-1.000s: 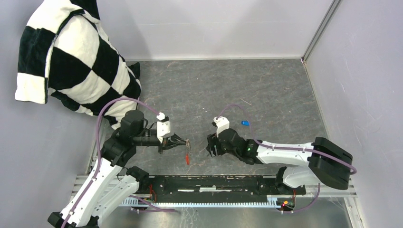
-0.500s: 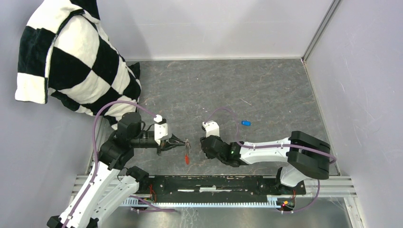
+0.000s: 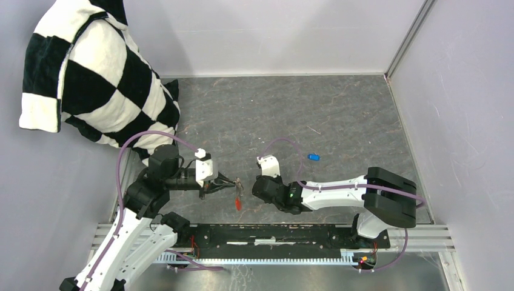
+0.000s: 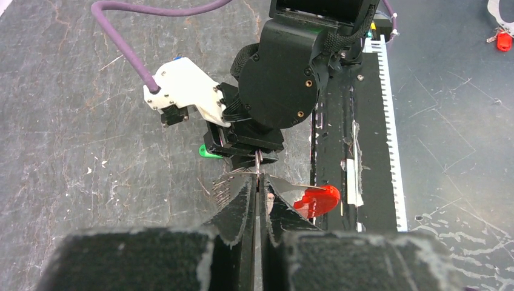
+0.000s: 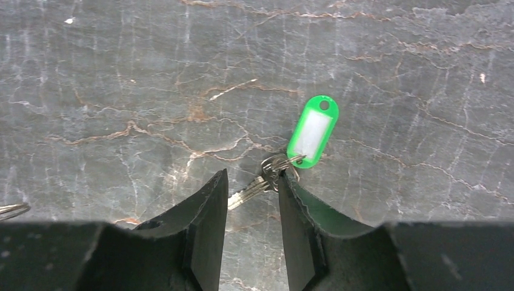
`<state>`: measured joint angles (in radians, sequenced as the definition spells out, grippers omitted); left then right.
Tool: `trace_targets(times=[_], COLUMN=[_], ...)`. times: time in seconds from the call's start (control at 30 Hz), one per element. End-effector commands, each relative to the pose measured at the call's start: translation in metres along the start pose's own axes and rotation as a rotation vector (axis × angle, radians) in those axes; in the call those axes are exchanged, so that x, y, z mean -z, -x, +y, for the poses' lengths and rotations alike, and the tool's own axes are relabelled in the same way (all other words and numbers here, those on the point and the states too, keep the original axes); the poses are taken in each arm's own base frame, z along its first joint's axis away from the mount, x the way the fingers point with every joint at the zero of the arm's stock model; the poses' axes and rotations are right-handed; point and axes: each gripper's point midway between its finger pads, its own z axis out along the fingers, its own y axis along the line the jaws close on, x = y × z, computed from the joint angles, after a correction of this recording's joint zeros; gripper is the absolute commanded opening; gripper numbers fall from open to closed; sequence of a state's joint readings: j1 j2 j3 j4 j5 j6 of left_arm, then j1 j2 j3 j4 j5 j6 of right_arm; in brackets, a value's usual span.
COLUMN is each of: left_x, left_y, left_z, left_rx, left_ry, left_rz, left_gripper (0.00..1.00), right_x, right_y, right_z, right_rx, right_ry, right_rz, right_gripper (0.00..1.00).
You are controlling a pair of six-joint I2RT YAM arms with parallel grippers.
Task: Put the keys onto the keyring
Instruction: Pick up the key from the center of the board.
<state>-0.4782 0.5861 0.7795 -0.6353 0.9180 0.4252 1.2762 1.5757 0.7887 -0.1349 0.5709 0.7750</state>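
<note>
My left gripper [image 3: 235,183] [image 4: 259,182] is shut on the keyring [image 4: 259,165], a thin metal ring held on edge. Its red tag [image 4: 315,200] [image 3: 239,204] hangs to one side and its metal keys to the other. The green key [image 5: 250,191] lies flat on the table. Its green head [image 5: 313,130] [image 4: 209,151] lies just beyond my right gripper [image 5: 251,182] [image 3: 257,185]. Those jaws are part-way closed with a gap left, and the key's blade lies aslant between the tips. The blue key [image 3: 313,157] lies alone on the table, further right.
A black-and-white chequered cushion [image 3: 91,73] fills the back left corner. Grey walls close off the back and right. A black mounting rail [image 3: 291,233] runs along the near edge. Purple cables [image 3: 145,134] loop over both arms.
The right gripper has barely moved, still just opposite the left gripper, and its jaws have narrowed around the green key. The left arm has barely shifted and still holds the keyring.
</note>
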Motion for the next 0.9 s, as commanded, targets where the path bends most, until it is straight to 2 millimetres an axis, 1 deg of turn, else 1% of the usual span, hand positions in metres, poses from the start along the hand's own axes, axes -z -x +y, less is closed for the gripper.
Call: trace_targets(times=[0.0, 0.1, 0.23, 0.37, 0.7, 0.87], left_x=[0.003, 0.003, 0.004, 0.004, 0.004, 0.005], left_y=[0.016, 0.016, 0.017, 0.017, 0.015, 0.014], left_z=[-0.001, -0.001, -0.002, -0.003, -0.006, -0.007], left_rx=[-0.070, -0.067, -0.070, -0.066, -0.063, -0.066], left_ry=[-0.013, -0.013, -0.012, -0.012, -0.019, -0.018], left_rz=[-0.035, -0.035, -0.040, -0.040, -0.043, -0.044], left_gripper=[0.02, 0.02, 0.02, 0.02, 0.02, 0.02], right_x=[0.000, -0.004, -0.008, -0.010, -0.019, -0.021], right_y=[0.008, 0.007, 0.006, 0.013, 0.014, 0.015], right_z=[-0.004, -0.003, -0.006, -0.008, -0.016, -0.015], right_rx=[-0.020, -0.005, 0.003, -0.001, -0.019, -0.019], right_ry=[-0.053, -0.064, -0.089, -0.101, -0.117, -0.112], right_rz=[-0.027, -0.020, -0.016, -0.037, -0.025, -0.025], right_gripper=[0.43, 0.45, 0.45, 0.45, 0.42, 0.40])
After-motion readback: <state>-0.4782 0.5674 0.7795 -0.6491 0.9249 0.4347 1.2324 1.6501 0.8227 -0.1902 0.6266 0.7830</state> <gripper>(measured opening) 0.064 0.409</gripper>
